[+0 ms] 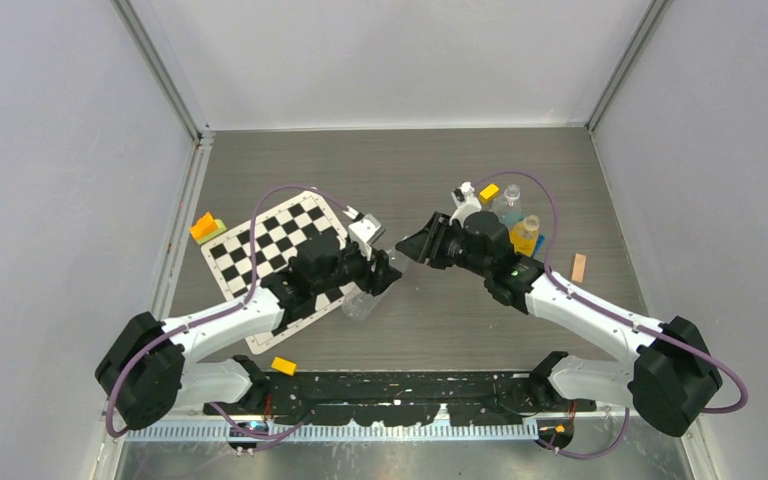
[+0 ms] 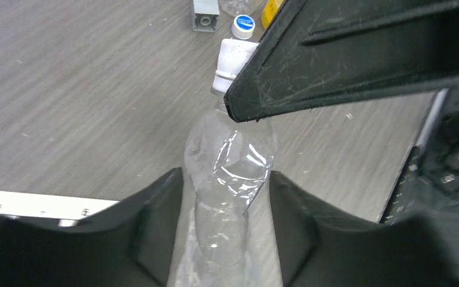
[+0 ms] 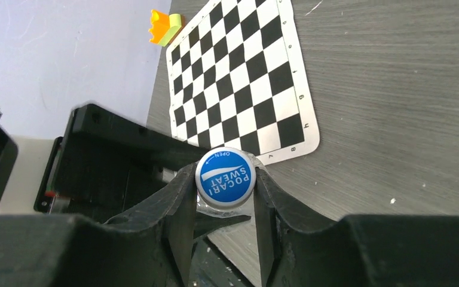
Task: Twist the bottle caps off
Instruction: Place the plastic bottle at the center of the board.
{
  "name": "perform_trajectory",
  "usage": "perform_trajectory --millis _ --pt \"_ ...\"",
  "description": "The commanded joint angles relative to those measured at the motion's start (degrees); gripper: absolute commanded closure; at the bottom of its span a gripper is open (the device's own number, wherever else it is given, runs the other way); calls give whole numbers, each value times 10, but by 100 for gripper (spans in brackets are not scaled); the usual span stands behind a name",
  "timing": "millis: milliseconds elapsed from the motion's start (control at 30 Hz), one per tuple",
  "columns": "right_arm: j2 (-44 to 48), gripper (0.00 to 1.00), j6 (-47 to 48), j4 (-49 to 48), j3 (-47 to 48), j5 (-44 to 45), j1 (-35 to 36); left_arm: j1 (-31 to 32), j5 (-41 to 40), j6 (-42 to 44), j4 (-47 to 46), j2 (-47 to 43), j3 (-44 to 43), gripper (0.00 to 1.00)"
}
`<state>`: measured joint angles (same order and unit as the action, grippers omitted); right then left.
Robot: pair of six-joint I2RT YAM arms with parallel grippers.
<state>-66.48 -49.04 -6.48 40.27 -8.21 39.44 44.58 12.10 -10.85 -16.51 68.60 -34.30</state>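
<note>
A clear crinkled bottle (image 2: pixel 230 155) lies between the fingers of my left gripper (image 2: pixel 226 174), which is opening around its body well above the table. From above, that bottle (image 1: pixel 360 302) pokes out under the left gripper (image 1: pixel 380 272) at the centre. Its white cap (image 2: pixel 234 58) points away, partly hidden behind one black finger of the right gripper. My right gripper (image 3: pixel 225 179) is shut on this cap (image 3: pixel 225 178), whose blue top faces the right wrist camera, with both fingers touching its sides. The right gripper (image 1: pixel 410 248) reaches in from the right.
A yellow-orange bottle (image 1: pixel 526 235) and another clear bottle (image 1: pixel 507 208) stand behind the right wrist, beside a yellow block (image 1: pixel 489 191). A loose blue-topped cap (image 2: pixel 243 25) and a grey block (image 2: pixel 206 15) lie beyond the held bottle. A chessboard mat (image 1: pixel 260 250) lies left.
</note>
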Motion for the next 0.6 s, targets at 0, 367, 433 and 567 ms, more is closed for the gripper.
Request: perform_trajectory --millis 0,367,433,567 --pt "12 99 73 -34 28 22 4 2 -3 6 -25 -17 1 21" --pt "-19 100 298 108 178 261 17 2 -205 -25 9 -112 36 0" --pt "-40 99 338 118 198 298 24 2 -236 -26 6 -133 48 0" --pt "-92 100 397 127 229 378 33 1 -285 -32 9 -162 65 0"
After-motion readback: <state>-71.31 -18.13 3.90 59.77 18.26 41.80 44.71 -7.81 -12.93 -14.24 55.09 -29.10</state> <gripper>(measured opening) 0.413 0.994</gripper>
